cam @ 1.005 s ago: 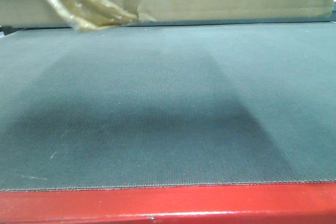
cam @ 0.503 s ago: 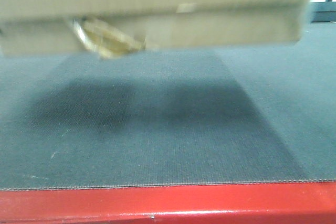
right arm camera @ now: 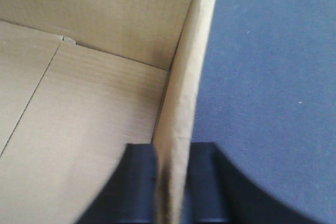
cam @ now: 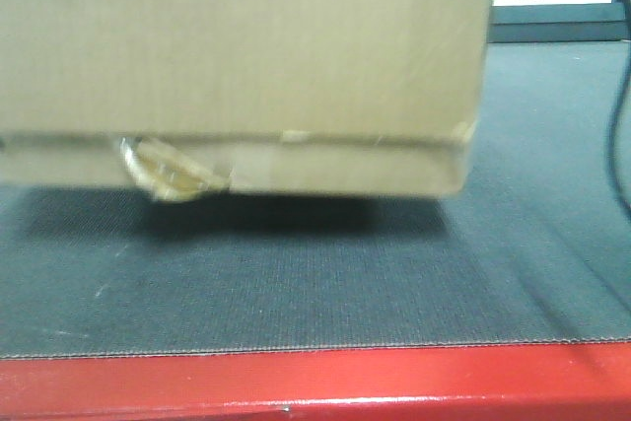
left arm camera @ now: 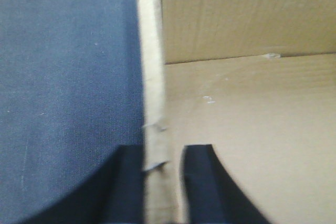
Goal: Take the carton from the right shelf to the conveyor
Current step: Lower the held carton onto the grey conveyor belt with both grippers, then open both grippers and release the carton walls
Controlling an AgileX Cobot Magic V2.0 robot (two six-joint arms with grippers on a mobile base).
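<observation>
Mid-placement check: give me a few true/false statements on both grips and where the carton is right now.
1. The left gripper straddles a wall of the carton, with one finger inside and one outside. True.
2. The right gripper is open and clear of the carton. False: it is closed on a carton wall, with a finger on each side.
3. The carton is beside the conveyor, not over it. False: it is over the dark belt and casts a shadow on it.
4. A tape wad hangs at the carton's bottom edge, towards the left in the front view. True.
5. The carton is packed full. False: both wrist views show only bare cardboard inside.
</observation>
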